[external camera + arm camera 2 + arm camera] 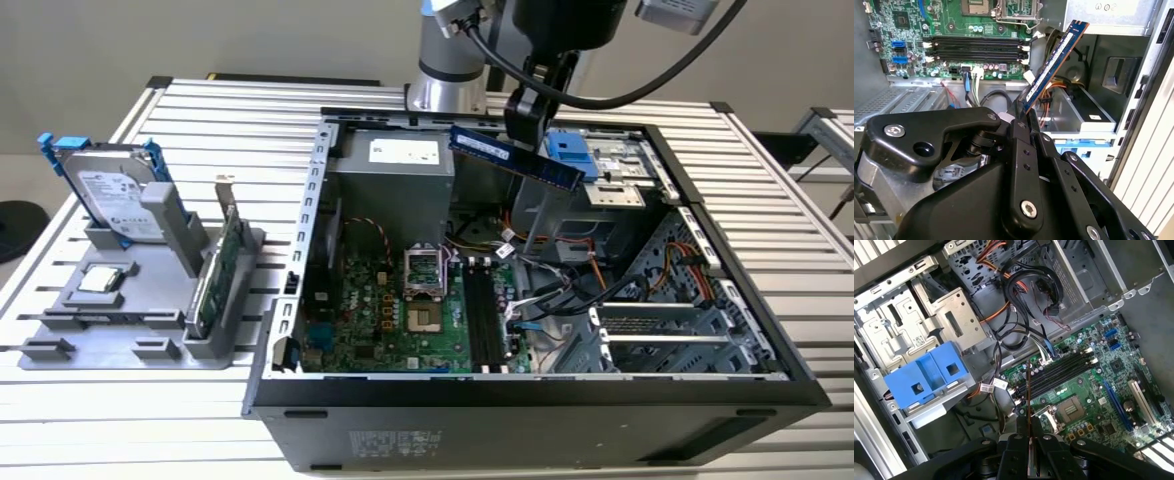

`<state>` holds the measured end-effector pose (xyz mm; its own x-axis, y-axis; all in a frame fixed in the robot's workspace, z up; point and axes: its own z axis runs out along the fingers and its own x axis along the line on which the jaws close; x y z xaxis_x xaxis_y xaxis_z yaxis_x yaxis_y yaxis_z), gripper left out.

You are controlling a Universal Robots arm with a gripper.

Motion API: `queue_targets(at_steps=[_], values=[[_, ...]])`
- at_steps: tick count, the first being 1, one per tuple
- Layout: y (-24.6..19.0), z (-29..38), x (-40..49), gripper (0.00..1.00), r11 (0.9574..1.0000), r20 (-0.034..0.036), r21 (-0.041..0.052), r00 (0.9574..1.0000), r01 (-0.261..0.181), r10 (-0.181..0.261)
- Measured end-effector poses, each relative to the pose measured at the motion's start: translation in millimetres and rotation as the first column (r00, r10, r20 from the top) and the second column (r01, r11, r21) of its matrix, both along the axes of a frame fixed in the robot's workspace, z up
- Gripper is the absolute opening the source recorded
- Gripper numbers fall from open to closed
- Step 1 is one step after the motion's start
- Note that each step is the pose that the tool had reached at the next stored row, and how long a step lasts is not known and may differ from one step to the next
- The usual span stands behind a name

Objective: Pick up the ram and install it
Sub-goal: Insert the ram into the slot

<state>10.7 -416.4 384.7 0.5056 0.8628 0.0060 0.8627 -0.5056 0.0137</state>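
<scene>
i am holding the ram (554, 172) in my gripper (521, 135), jaws pressing shut on its two flat faces, with most of the stick reaching out past my fingertips. it is hanging in the air over the open case (534, 410), above the drive-bay end and well apart from the slots (483, 320) on the board. it is tilting, its end on the exterior view's right sitting lower. in the first wrist view i am seeing it edge-on, crossing the slots' line at an angle. to do this well, i judge, i am needing a firm grip, a level stick turned parallel to a slot, and room from the cables (1024, 335) lying just beside the slots.
</scene>
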Motion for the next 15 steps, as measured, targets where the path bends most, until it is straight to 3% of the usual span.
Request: queue_targets(at_steps=[15], values=[[0.0,0.0,0.0,0.00,0.9998,0.0000,0.0000,0.9998,0.022,-0.022]])
